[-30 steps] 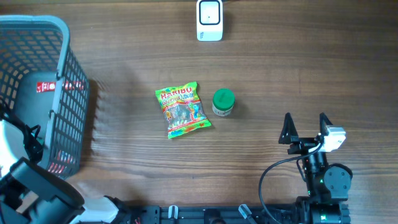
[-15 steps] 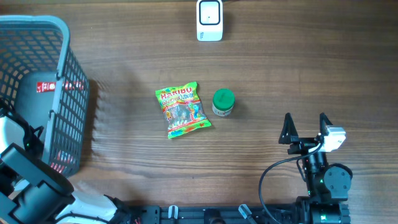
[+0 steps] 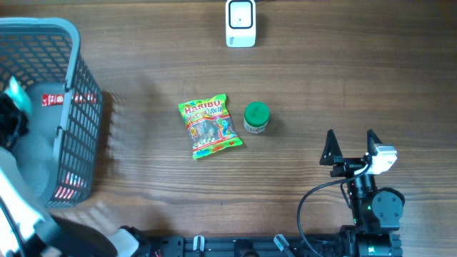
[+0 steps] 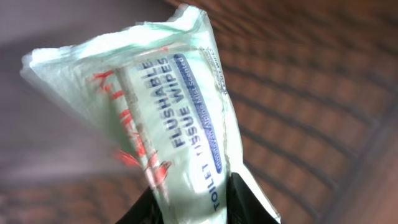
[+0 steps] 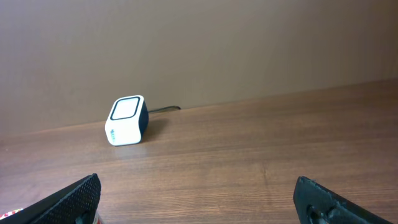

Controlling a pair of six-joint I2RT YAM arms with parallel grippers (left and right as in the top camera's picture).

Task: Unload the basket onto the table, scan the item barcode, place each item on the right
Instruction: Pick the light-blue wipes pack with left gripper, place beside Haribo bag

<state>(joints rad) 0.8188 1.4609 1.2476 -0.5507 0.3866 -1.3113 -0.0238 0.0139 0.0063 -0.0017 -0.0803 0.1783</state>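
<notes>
Everything here I place from the Haribo bag [image 3: 208, 126], which lies flat near the middle of the tabletop [image 3: 321, 78].

Well to the left of the bag stands a grey mesh basket [image 3: 71, 43]. My left hand [image 4: 193, 199] is farther left again, inside the basket's outline as seen from overhead. It is pinching the lower end of a pack of wipes [image 4: 174, 112], one dark finger [image 4: 146, 208] on each side of the pale green wrapper. The pack stands up away from my fingers and tilts a little, with "FLUSHABLE TISSUE WIPES" readable along it. From overhead only a pale corner of it [image 3: 14, 89] shows, so I cannot tell how high it hangs over the basket floor.

Just to the right of the bag, close but apart, sits a small jar with a green lid [image 3: 256, 118].

Beyond the bag, toward the far edge and slightly right, the white scanner [image 3: 240, 23] stands with its cable trailing behind [image 5: 127, 120].

Well to the right of the bag and nearer to me, my right hand [image 3: 350, 139] is spread wide with nothing in it, pointing toward the far edge.
</notes>
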